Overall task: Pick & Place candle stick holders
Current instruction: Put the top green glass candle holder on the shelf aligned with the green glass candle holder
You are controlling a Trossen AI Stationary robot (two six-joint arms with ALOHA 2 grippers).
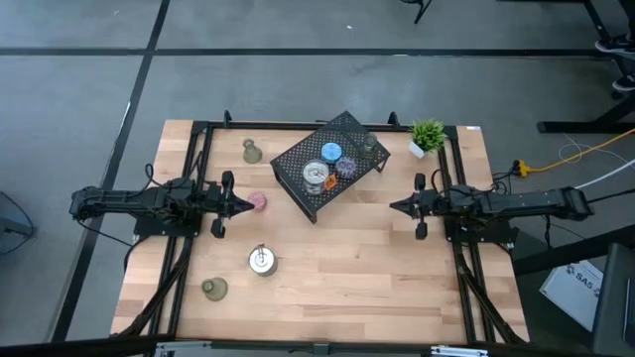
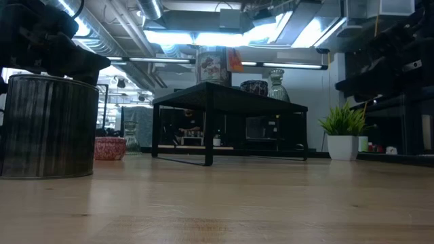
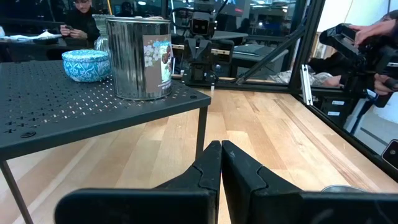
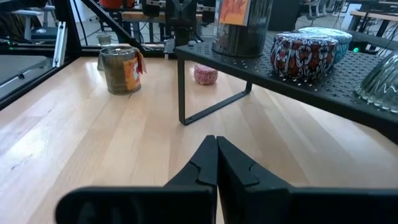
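Overhead: black mesh rack (image 1: 328, 164) at table centre carries a silver holder (image 1: 316, 176), a blue holder (image 1: 330, 152), a purple holder (image 1: 347, 167) and a green glass holder (image 1: 369, 145). Pink holder (image 1: 257, 201) sits just beside the left gripper (image 1: 248, 205), fingers together. Right gripper (image 1: 393, 206), fingers together, holds nothing. Second silver holder (image 1: 262, 261) and two olive holders (image 1: 251, 152) (image 1: 214, 289) stand on bare wood.

Low: potted plant (image 2: 344, 131) right of the rack.

Wrists: holders' contents not discernible.
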